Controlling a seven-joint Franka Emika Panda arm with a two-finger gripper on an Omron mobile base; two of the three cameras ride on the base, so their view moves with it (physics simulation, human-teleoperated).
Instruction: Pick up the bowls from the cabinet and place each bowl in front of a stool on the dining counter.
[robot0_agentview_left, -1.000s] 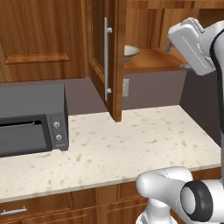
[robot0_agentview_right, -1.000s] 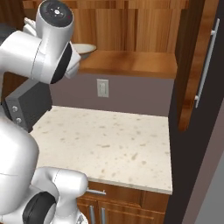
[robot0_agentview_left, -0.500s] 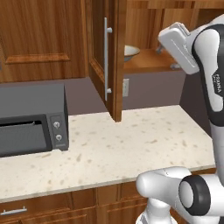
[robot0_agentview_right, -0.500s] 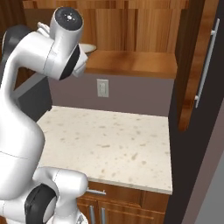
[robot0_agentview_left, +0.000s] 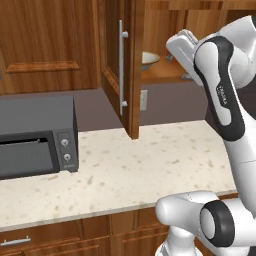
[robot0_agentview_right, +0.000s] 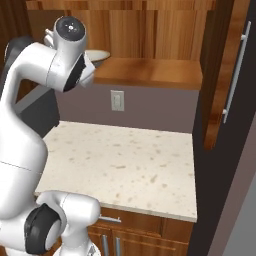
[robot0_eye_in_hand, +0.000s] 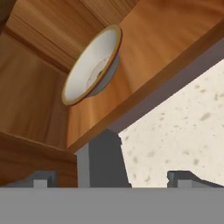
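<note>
Left base view: the white arm rises from the lower right, bends at the elbow and reaches up and back toward the open cabinet (robot0_agentview_left: 165, 70), its hand at the mouth of the shelf. One bowl (robot0_agentview_left: 149, 59) sits on that shelf, just behind the edge of the open door (robot0_agentview_left: 120, 65), which carries one long silver handle (robot0_agentview_left: 121, 67). One dark oven (robot0_agentview_left: 35, 135) stands at the left of the speckled bench (robot0_agentview_left: 125, 170).

Right base view: the arm climbs the left side and folds over at the top, the hand pointing into the cabinet. One bowl (robot0_agentview_right: 97, 55) shows just past it on the shelf. One wall socket (robot0_agentview_right: 117, 101) sits below the shelf.

Hand view: the end effector (robot0_eye_in_hand: 113, 178) has its two dark tips spread wide apart and holds nothing. One cream bowl (robot0_eye_in_hand: 92, 64) with a brown rim rests on the cabinet floor ahead, well apart from the tips
</note>
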